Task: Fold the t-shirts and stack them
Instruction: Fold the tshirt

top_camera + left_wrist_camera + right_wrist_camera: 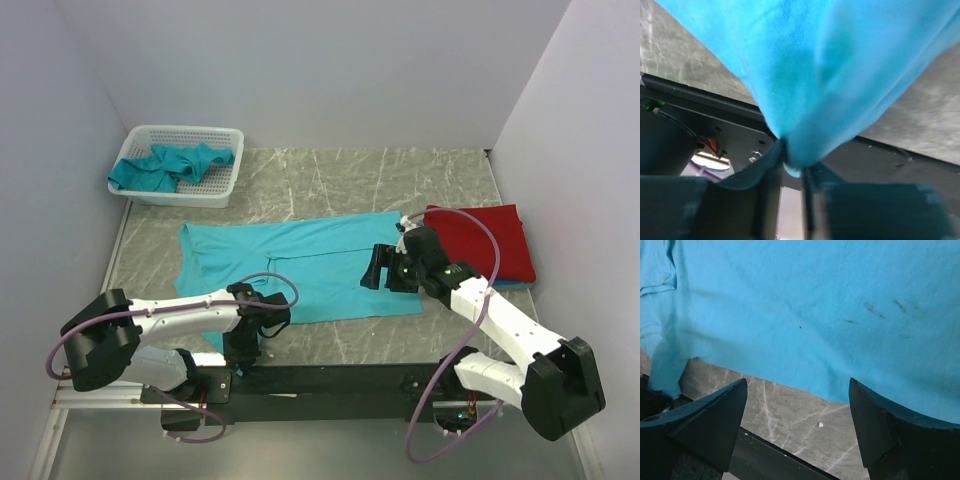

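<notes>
Shirts, counted: one teal shirt (320, 265) spread flat mid-worktop (400, 170); one red shirt (480, 240) folded just right of it, atop a blue shirt (512, 286) showing as a sliver; teal cloth (170, 165) heaped in a basket (185, 130) beyond its far-left corner, number unclear. Left hand (240, 355) points down at its near-left hem and pinches that cloth. Right hand (378, 268) hovers over its right edge, jaws wide apart.

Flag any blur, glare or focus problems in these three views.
Top external: even, soft light, sharp throughout, only faint shadows, no glare. Left wrist: the teal t-shirt sits close to the lens and reads soft; the left pincer pinching it is dark and blurred. Right wrist: the cloth is in focus and the table veins are crisp; the right pincer is dark, slightly soft.
</notes>
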